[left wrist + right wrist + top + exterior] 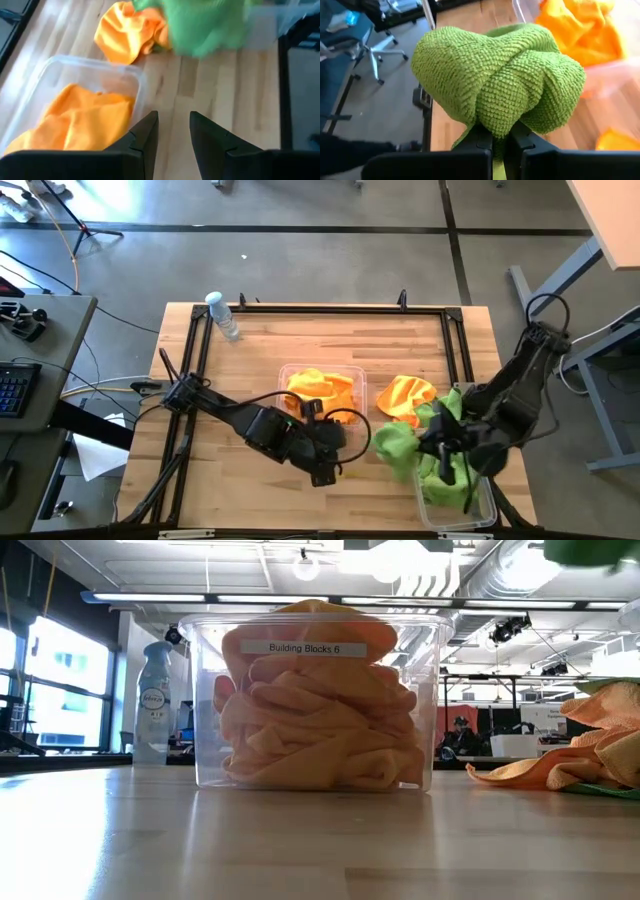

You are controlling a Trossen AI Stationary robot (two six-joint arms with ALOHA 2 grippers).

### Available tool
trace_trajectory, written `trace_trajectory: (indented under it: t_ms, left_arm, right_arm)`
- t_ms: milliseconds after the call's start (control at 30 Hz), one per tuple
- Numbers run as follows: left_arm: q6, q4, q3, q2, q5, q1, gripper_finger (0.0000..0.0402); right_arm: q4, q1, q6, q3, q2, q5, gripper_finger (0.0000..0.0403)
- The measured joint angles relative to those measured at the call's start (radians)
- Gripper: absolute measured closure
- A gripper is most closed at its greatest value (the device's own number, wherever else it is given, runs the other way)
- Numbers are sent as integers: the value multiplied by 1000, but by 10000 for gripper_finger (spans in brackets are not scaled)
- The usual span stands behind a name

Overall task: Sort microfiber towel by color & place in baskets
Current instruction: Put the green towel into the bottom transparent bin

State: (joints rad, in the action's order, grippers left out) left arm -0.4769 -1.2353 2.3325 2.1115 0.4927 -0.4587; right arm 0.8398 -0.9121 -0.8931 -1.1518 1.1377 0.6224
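Two robot arms over a wooden worktop (250, 380), with towels partly sorted into two clear baskets.

A lime green towel (495, 85) is pinched between the closed fingers of the right gripper (498, 137), held above the green-filled basket (455, 510) at the worktop's front right corner. An orange-filled basket (322, 392) is seen near the middle, and a loose orange towel (405, 395) lies between the two baskets with more green cloth (395, 442) beside it. The left gripper (172, 135) is held open and empty just in front of the orange basket. The green towel's drop appears to be in hand; next, a release over the green basket is called for.
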Motion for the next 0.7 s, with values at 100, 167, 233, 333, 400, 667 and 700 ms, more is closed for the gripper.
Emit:
trace_trajectory:
  t_ms: [100, 167, 233, 333, 400, 667, 700]
  left_arm:
    - [17, -62, 0, -5, 1, 2, 301]
    - [36, -82, 0, -5, 1, 8, 301]
    - [60, -102, 0, -5, 2, 9, 301]
    - [95, -125, 0, -5, 0, 17, 301]
    - [117, -141, 0, -5, -4, 22, 301]
    - [195, -160, 0, -41, -15, 27, 301]
    - [202, -155, 0, -50, -15, 27, 301]
  right_arm:
    - [224, -56, -143, -120, 17, -24, 401]
    - [386, -88, -249, -211, 41, -58, 402]
    - [530, -110, -345, -295, 70, -120, 402]
    - [703, -123, -450, -382, 124, -251, 402]
    - [734, -125, -479, -399, 158, -334, 402]
    - [690, -124, -452, -293, 277, -527, 402]
    - [673, -124, -446, -272, 292, -537, 402]
